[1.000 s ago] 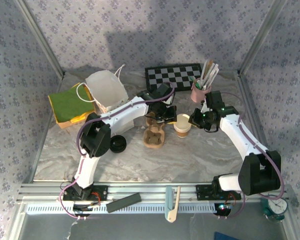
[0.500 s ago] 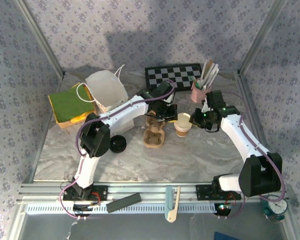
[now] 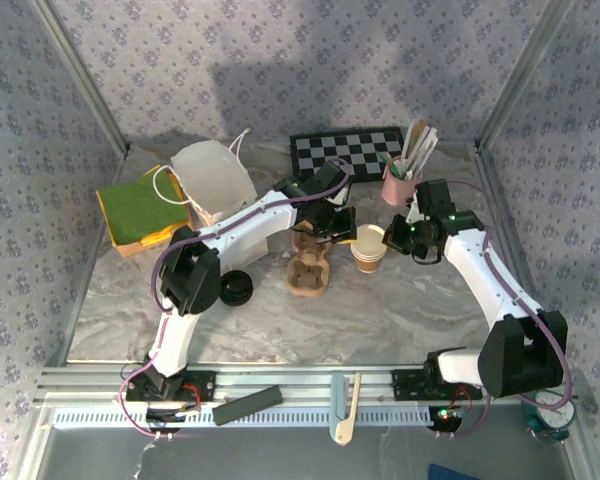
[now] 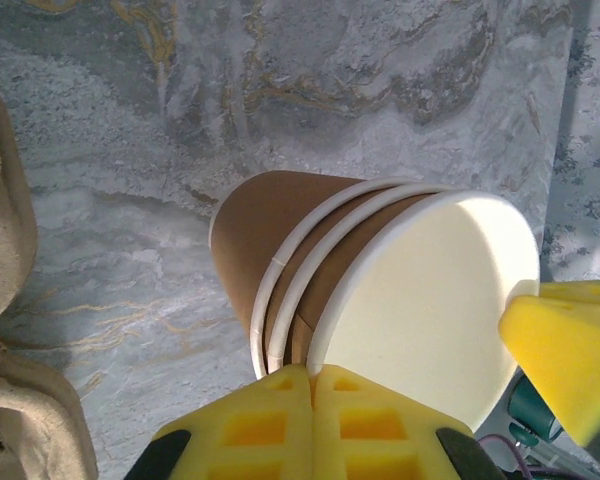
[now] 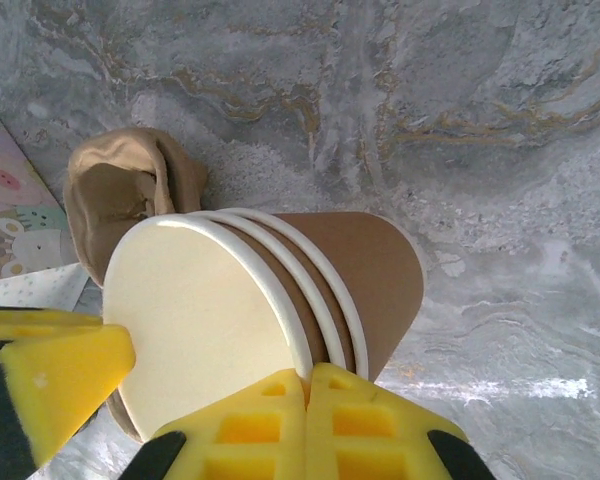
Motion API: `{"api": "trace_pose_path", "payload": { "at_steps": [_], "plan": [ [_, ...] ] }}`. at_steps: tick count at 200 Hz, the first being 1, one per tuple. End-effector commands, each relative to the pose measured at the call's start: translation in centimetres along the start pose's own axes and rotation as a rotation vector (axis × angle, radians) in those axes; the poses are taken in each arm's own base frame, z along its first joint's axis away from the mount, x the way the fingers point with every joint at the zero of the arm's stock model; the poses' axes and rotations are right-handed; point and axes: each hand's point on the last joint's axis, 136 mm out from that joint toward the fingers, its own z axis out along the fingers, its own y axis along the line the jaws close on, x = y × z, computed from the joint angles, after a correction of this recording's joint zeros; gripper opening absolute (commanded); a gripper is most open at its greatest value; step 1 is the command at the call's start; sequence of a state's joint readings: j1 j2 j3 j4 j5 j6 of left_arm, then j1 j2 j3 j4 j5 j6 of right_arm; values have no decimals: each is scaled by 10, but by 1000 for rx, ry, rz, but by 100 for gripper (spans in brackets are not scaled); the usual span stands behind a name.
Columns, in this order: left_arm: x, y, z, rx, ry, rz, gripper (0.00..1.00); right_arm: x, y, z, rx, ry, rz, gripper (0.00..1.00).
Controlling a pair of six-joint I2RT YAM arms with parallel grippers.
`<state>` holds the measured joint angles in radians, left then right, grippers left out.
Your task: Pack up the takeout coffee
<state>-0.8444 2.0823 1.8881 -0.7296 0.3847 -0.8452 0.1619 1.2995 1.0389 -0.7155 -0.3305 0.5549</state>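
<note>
The takeout coffee cup (image 3: 368,248) is a tan kraft cup with a white rim, standing lidless as the top one of three nested cups (image 4: 280,240) (image 5: 370,270). My left gripper (image 3: 343,233) (image 4: 312,372) is shut on the top cup's rim from the left side. My right gripper (image 3: 389,238) (image 5: 308,375) is shut on the rim from the opposite side. Each wrist view shows the other gripper's yellow pad across the cup's mouth. The round black lid (image 3: 236,287) lies on the table beside the left arm.
The brown pulp cup tray (image 3: 310,266) (image 5: 120,190) sits just left of the cups. A pink cup of stirrers (image 3: 401,180) and a checkerboard (image 3: 345,152) stand behind. A white bag (image 3: 212,178) and green cloth (image 3: 138,203) are at the back left.
The right arm and the cup stack have shifted slightly to the right. Both grippers keep their hold on the rim.
</note>
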Motion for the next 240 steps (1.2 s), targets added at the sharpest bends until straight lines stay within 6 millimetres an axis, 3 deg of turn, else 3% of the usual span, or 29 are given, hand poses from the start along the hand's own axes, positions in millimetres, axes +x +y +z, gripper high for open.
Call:
{"api": "trace_pose_path", "payload": {
  "at_steps": [1,44,87,119,136,148,240],
  "plan": [
    [4,-33,-13,90,-8,65,0,7,-1,5,-23,54,1,0],
    [9,-21,-1,72,20,39,0,-7,16,-13,-54,-9,-37,0],
    [9,-23,-4,79,19,45,0,5,2,2,-23,51,-23,0],
    [6,-27,2,115,16,44,28,6,0,4,-38,48,-2,0],
    [7,-27,5,125,21,35,33,9,-1,6,-40,54,4,0],
    [6,-27,7,132,23,29,42,9,0,7,-44,54,3,0],
    [12,-9,27,88,54,-24,47,18,-3,14,-42,71,9,0]
  ]
}}
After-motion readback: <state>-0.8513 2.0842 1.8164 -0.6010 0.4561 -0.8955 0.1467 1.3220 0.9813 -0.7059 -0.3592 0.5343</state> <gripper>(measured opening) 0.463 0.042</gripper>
